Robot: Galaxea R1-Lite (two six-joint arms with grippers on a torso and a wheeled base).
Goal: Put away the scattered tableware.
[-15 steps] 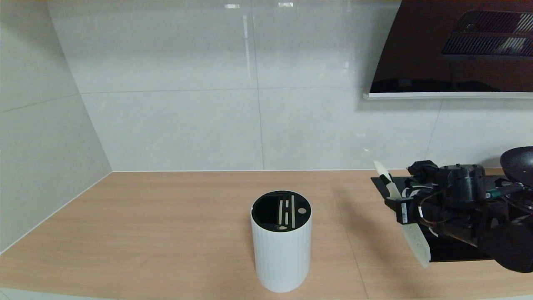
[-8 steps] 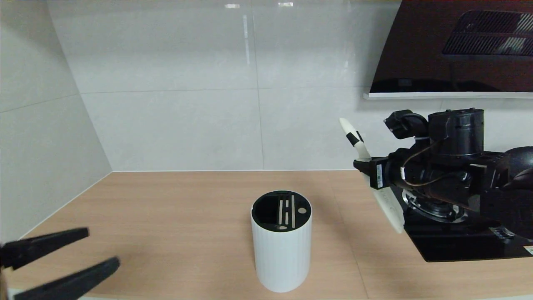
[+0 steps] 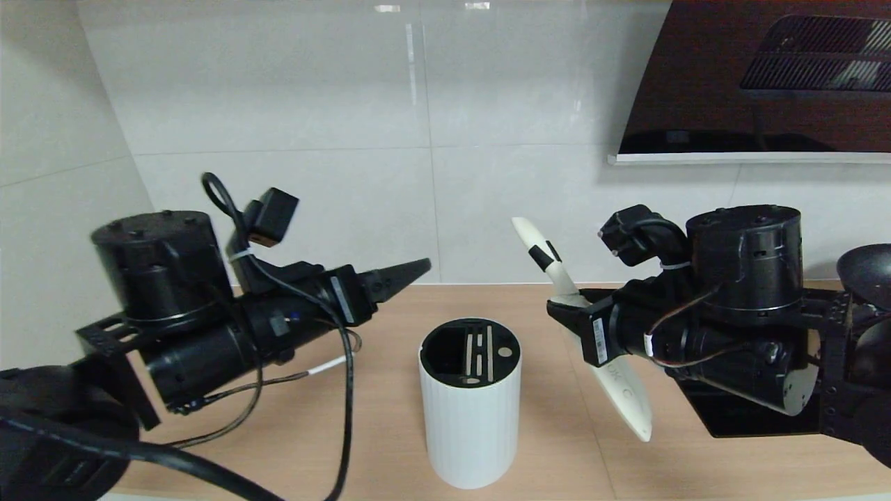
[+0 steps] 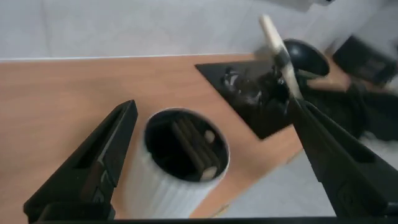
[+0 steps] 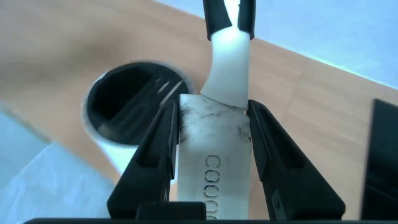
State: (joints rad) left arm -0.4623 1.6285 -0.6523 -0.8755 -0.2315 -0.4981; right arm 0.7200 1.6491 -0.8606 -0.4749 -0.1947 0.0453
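While right hand [image 3: 572, 323] grips knife [image 3: 623, 390], left hand [image 4: 213, 112] gapes.

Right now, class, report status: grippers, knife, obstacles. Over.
Left gripper open, empty. Right gripper shut on white knife, beside the holder. Nothing blocking the holder's top.

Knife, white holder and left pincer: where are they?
knife [image 3: 621, 386], head view, on its white blade.
white holder [image 3: 472, 431], head view, on its ribbed side wall.
left pincer [image 4: 212, 106], left wrist view, midway between its open fingertips.
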